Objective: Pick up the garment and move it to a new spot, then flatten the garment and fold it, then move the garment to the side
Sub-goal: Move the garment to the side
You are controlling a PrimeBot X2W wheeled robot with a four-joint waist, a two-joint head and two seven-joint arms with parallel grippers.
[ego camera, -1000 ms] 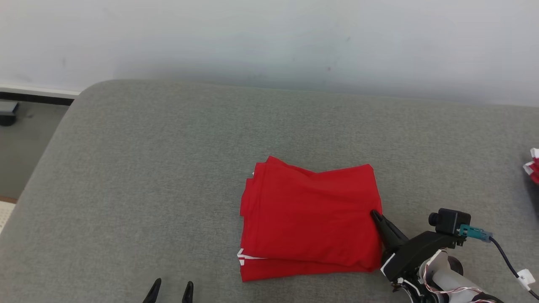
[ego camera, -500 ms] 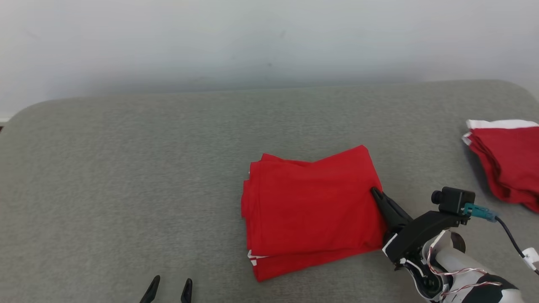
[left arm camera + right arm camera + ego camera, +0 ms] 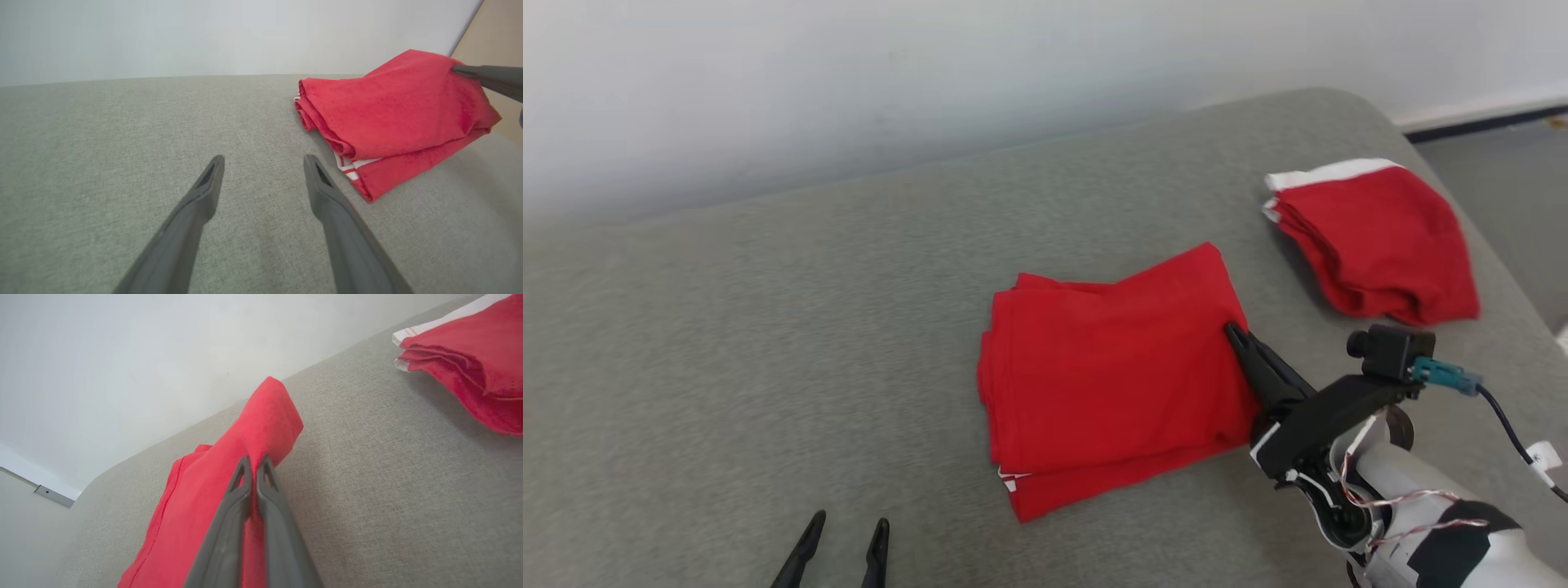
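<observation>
Progress: I judge the pick-up, flattening and folding done. The garment [image 3: 1111, 376] lies as a compact red rectangle, several layers stacked, with a bit of white trim peeking out at its near-left corner.
Left to do: only the last step, as I read it, which is moving the folded garment to the side.
Garment position: roughly mid-way across the grey cushion [image 3: 768, 327], a little right of centre in my head view and well apart from the back wall.
Right pincer: the right gripper [image 3: 1233, 331] has its fingers pressed together on the garment's right-hand edge. My right wrist view shows red cloth pinched between the two dark fingers, and that edge is raised off the cushion into a small peak.
Left pincer: the left gripper [image 3: 845, 527] has its fingers spread wide with nothing between them. It hovers over bare cushion near the garment's near-left corner, close by but not touching.
Neighbour: a second folded red garment [image 3: 1372, 237] with a white band sits near the cushion's far right corner, apart from the one I hold. I guess that is the set-aside spot.
Watch-out: the grip is on one edge only, so a drag could slide the upper layers off the lower ones and spoil the fold — I would go slow and low.
</observation>
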